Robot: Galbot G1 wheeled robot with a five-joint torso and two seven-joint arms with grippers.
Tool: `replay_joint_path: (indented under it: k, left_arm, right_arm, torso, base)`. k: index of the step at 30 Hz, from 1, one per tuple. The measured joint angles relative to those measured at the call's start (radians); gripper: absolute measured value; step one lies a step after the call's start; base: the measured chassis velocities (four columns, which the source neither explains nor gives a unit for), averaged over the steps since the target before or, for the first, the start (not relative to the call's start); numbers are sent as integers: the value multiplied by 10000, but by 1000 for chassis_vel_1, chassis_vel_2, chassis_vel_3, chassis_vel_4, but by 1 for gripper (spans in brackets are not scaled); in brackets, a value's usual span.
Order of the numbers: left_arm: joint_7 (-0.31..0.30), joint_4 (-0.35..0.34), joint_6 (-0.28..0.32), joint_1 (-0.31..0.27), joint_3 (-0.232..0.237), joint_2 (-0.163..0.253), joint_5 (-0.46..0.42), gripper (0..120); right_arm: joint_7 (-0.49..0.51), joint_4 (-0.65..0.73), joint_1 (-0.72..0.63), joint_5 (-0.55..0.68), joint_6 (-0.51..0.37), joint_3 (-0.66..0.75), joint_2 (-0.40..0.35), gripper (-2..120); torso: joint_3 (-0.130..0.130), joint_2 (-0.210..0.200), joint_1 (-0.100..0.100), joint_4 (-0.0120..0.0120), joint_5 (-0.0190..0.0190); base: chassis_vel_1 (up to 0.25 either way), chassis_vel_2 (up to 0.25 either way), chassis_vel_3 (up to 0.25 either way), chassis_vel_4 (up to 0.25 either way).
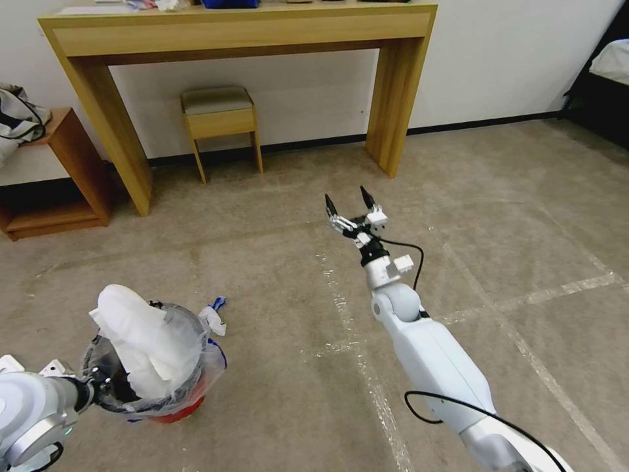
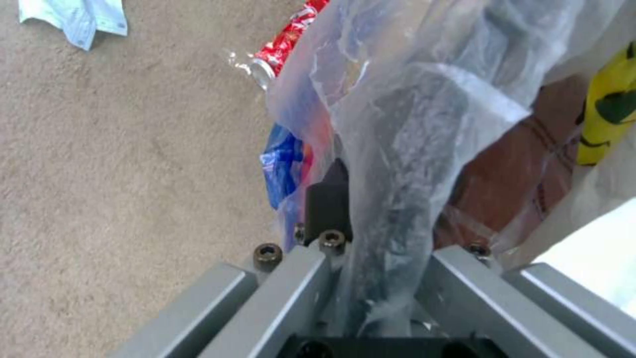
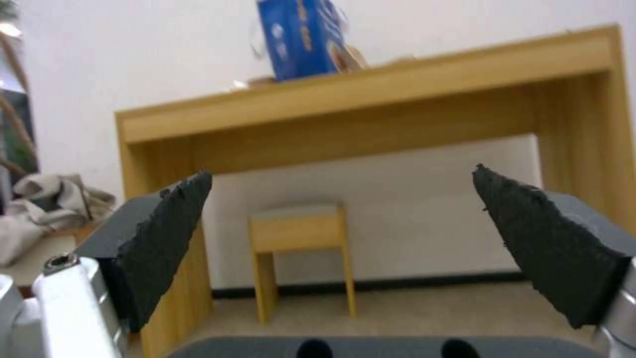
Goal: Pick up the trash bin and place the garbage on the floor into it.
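Observation:
The trash bin (image 1: pixel 175 408) is a small red bucket lined with a clear plastic bag, at the lower left of the head view. Crumpled white paper (image 1: pixel 141 341) sticks up out of it. My left gripper (image 1: pixel 98 383) is shut on the bag-covered rim (image 2: pixel 397 149); one dark finger (image 2: pixel 328 199) shows outside the wall. Inside lie a brown paper bag (image 2: pixel 516 164) and something yellow (image 2: pixel 606 119). On the carpet beside the bin lie a red soda can (image 2: pixel 285 44) and a light-blue cloth (image 2: pixel 73 20). My right gripper (image 1: pixel 347 200) hangs open over bare carpet, fingers (image 3: pixel 166 233) wide apart.
A wooden desk (image 1: pixel 236 29) stands against the far wall with a small stool (image 1: pixel 219 118) under it. A low shelf (image 1: pixel 72 164) at the left carries a bundle of clothes (image 1: pixel 16 121). A white and blue scrap (image 1: pixel 213 319) lies by the bin. Tape lines cross the carpet.

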Motion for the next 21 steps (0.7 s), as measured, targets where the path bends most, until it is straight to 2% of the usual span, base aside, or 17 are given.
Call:
replay_joint_path:
  k: [11,21]
  left_arm:
    - [104,-108,56,151,-168,-25,44,0]
    - [157,-123,41,94,-141,-60,34,0]
  right_arm:
    - [60,312,-1143,-209,82,843,-53,100]
    - [-72,198,-1548,-389,318,1017,-10,100]
  torso:
    - [-1,0,0,-2,1]
    - [-1,0,0,-1,0]
  base:
    - [0,0,0,0]
    - [0,0,0,0]
